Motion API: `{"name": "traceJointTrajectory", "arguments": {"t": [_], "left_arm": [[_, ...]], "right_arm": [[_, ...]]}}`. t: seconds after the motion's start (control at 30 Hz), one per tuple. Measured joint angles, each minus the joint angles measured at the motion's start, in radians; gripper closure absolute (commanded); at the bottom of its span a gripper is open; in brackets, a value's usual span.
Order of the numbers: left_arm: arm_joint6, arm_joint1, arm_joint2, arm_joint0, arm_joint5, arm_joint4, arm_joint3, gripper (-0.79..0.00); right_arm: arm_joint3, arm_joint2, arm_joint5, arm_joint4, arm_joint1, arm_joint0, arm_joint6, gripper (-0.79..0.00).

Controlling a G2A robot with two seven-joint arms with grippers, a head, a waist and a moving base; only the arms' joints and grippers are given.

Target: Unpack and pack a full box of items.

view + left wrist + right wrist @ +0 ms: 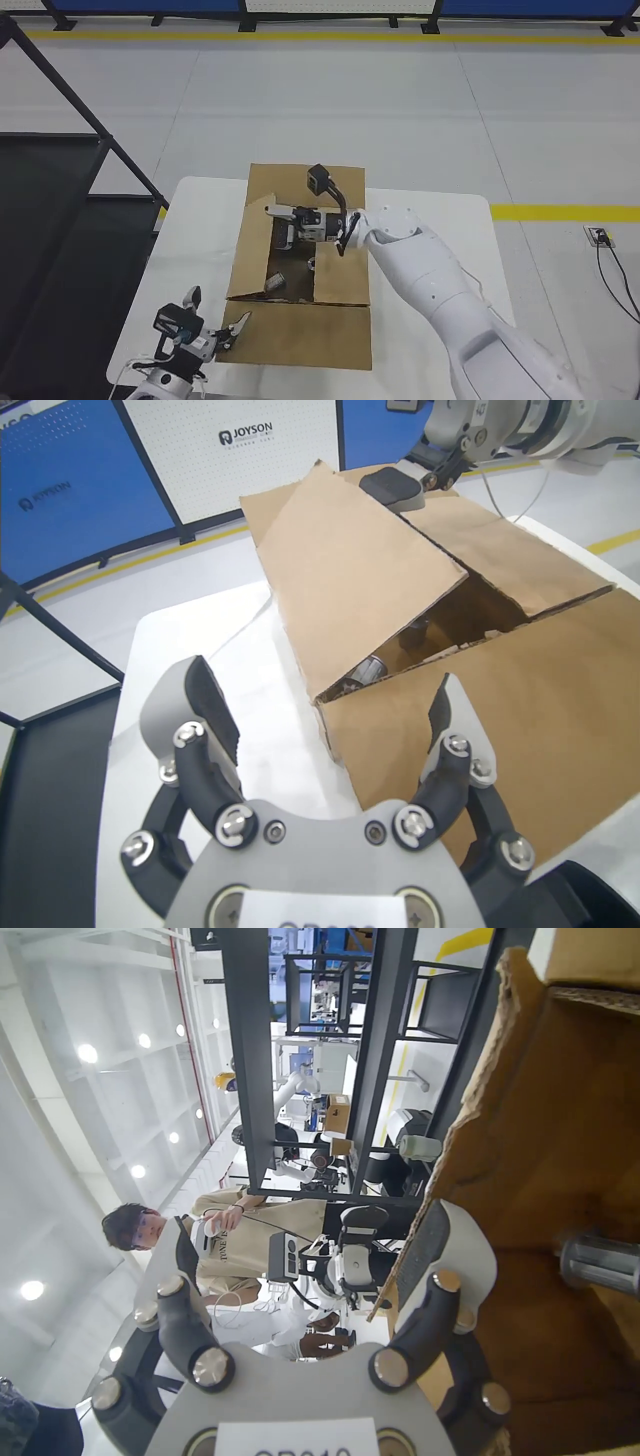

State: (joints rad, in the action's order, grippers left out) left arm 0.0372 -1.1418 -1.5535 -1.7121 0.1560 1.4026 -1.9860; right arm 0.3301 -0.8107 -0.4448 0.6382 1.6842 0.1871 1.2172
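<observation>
While the box sits mid-table, the right gripper hangs at its ten o'clock rim, fingers spread, one pad against a flap. I'd push that flap well outward before reaching for the metal item inside. The left gripper, also spread, sits at seven o'clock.

Bright, even light; soft shadows.
</observation>
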Motion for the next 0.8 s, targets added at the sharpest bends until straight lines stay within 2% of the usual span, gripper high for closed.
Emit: {"name": "traceJointTrajectory", "arguments": {"t": [0.13,0.4,0.5,0.6,0.7,0.8], "left_arm": [[-0.034,-0.009,0.056,0.051,-0.099,0.073,0.009,-0.785],[-0.061,-0.024,0.118,0.111,-0.208,0.111,0.023,-0.785],[-0.053,-0.025,0.117,0.114,-0.206,0.117,0.026,-0.785],[-0.02,-0.025,0.094,0.09,-0.202,0.114,0.02,-0.785],[0.011,-0.023,0.047,0.053,-0.203,0.086,0.015,-0.785],[0.011,-0.025,-0.009,0.039,-0.241,0.028,0.04,-0.785]], "right_arm": [[0.0,-0.007,-0.004,0.015,0.011,-0.011,0.035,-0.785],[-0.02,-0.012,-0.014,0.027,0.033,-0.029,0.1,-0.785],[-0.048,0.001,-0.013,-0.024,0.036,-0.046,0.036,-0.785],[-0.077,0.039,0.004,-0.142,0.039,-0.065,-0.103,-0.785],[-0.082,0.071,0.043,-0.239,0.046,-0.06,-0.225,-0.785],[-0.081,0.084,0.062,-0.293,0.053,-0.045,-0.32,-0.785]]}}
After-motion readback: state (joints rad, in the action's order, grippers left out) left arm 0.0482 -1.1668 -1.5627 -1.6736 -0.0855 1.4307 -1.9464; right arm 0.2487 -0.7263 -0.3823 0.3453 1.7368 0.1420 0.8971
